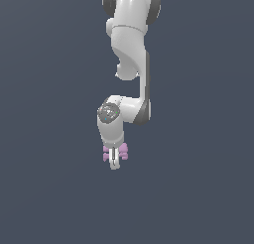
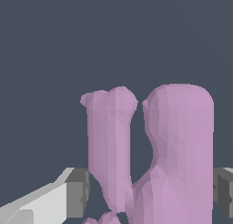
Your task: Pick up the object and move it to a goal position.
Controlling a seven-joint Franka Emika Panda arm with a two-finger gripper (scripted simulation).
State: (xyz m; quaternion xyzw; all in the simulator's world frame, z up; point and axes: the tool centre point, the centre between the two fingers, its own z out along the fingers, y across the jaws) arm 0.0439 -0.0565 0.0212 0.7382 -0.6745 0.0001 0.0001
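Observation:
The object (image 1: 123, 152) is a small pale pink-lilac blocky thing with stubby prongs. It sits between the fingers of my gripper (image 1: 114, 162), its ends sticking out on both sides of the white finger in the exterior view. The gripper points straight down below the white arm and is shut on the object. In the wrist view the object (image 2: 177, 141) fills the middle, showing two tall rounded prongs, with a grey pad (image 2: 77, 191) on one side and another (image 2: 223, 191) on the other, both against it. No goal marker shows.
The white arm (image 1: 130, 44) hangs down from the top of the exterior view. Behind everything is a flat, dark blue-grey surface (image 1: 49, 139) with nothing else visible on it.

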